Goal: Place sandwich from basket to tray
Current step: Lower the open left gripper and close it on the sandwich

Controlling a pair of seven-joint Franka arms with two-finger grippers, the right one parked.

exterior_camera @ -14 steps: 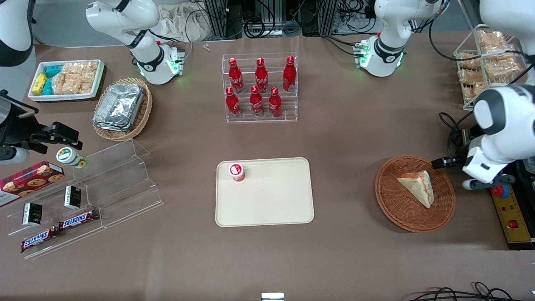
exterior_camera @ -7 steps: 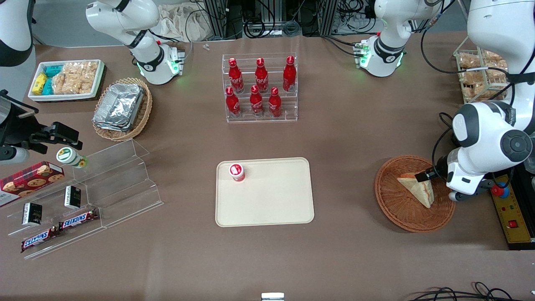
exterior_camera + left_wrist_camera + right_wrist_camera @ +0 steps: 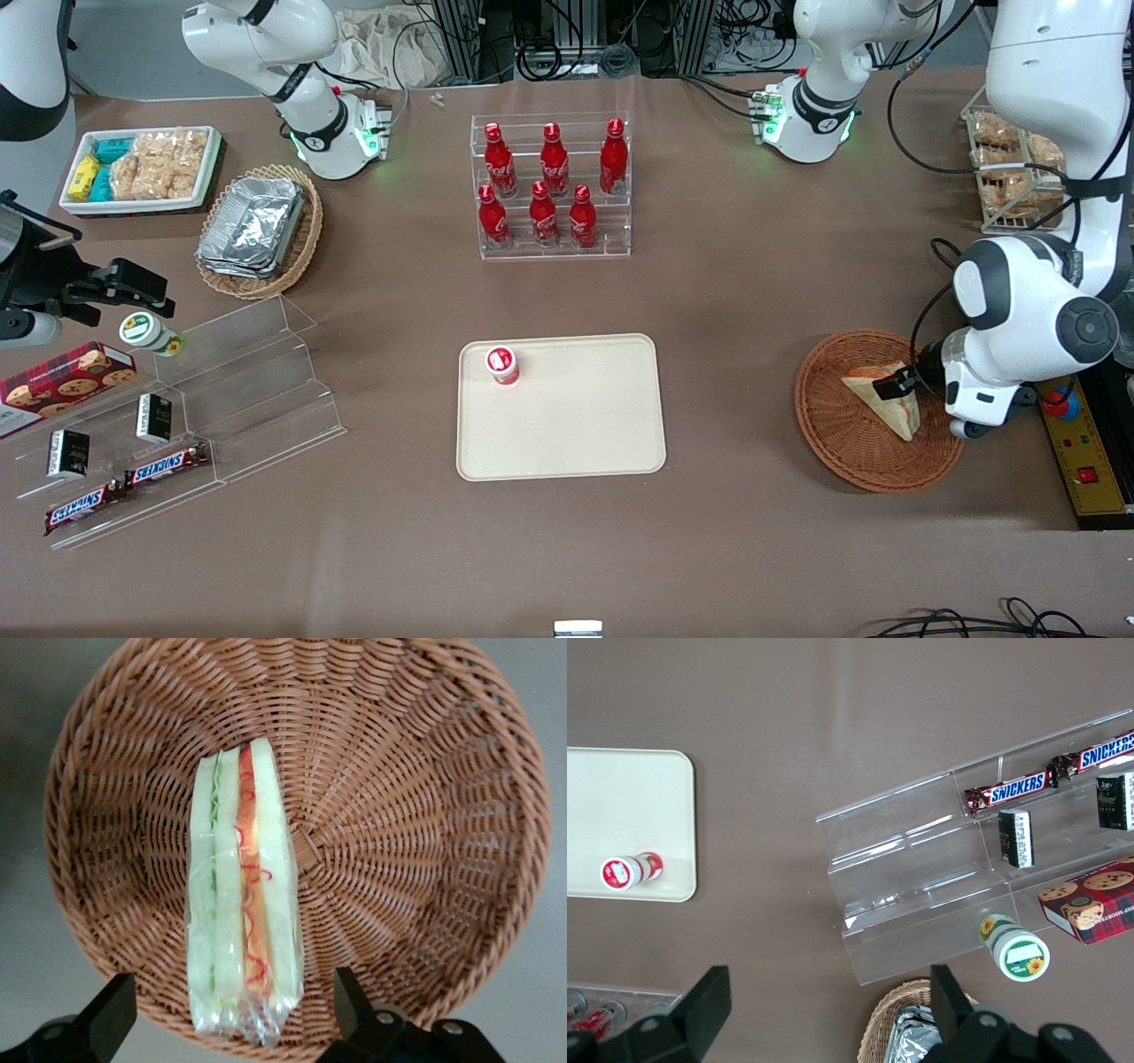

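Wide-open gripper (image 3: 235, 1019) straddles the wrapped triangular white-bread sandwich (image 3: 239, 895) in the round brown wicker basket (image 3: 425, 815); slippery film risks slipping toward 6 o'clock.

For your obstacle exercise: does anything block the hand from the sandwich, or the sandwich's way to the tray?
Nothing visible. The open hand hangs over the sandwich in the basket. Only bare table separates basket and tray.

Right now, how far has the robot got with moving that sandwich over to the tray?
Early stage. The sandwich lies in the basket, not lifted. The gripper hangs open just above it, one finger on each side. Left to do: close, lift, carry to the tray, which so far holds only a small red-lidded cup.
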